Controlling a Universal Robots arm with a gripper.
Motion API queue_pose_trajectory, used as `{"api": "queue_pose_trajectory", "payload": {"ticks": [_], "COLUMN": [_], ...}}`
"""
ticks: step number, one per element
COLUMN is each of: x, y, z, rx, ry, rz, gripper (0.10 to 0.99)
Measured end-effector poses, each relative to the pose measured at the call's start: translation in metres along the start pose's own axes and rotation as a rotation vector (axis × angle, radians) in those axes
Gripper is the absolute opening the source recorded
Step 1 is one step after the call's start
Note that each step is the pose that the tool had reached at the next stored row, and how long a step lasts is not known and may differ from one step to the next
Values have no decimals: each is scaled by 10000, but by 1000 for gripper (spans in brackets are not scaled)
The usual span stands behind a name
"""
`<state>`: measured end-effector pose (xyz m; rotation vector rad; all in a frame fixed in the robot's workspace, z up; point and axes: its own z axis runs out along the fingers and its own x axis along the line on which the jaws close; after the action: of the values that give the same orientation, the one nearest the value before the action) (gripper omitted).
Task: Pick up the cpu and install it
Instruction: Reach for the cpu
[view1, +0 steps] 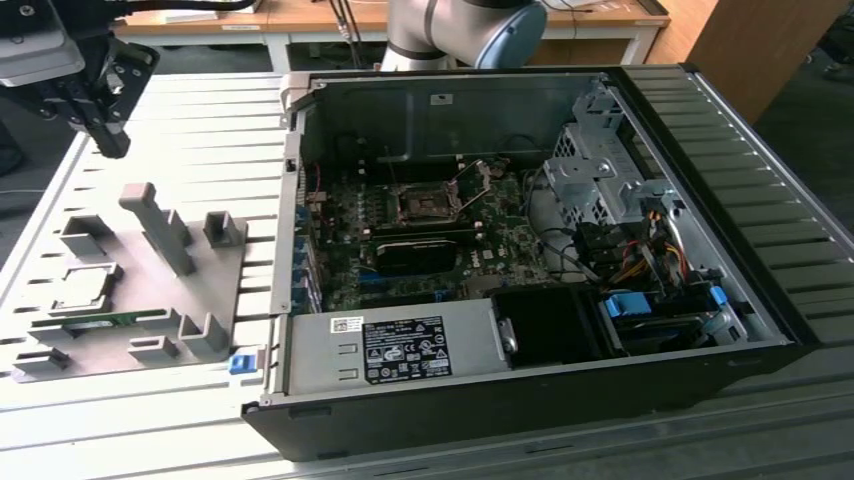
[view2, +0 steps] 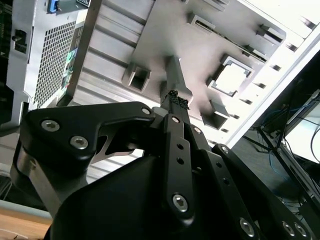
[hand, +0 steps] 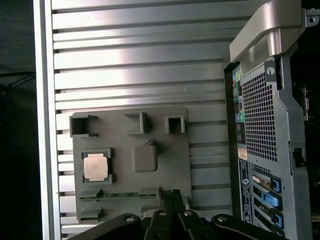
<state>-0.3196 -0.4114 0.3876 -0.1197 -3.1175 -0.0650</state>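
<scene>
Cpu, a small flat square chip with a silvery-grey metal top (hand: 96, 166), lies in a square pocket of the grey plastic fixture plate (hand: 120, 145), which rests on the ribbed aluminium tabletop (view1: 200, 120) just beside the open black computer case (view1: 534, 410). The black end effector (view1: 110, 140) hangs high over that plate, well apart from the chip, fingers drawn narrow and holding nothing, so the pick-up step seems to be in hand but not yet begun. Taking the chip off the plate would call for spread fingers centred over its pocket and a gentle, straight descent onto its thin edges.

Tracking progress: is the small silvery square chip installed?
Out: the chip lies recessed in the grey fixture plate, outside the black computer case.
</scene>
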Motion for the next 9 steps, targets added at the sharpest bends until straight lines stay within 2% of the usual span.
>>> {"api": "queue_pose_trajectory", "payload": {"ticks": [9], "x": [151], "y": [-15], "z": [14], "rx": [0], "ry": [1], "rz": [1], "gripper": [106]}}
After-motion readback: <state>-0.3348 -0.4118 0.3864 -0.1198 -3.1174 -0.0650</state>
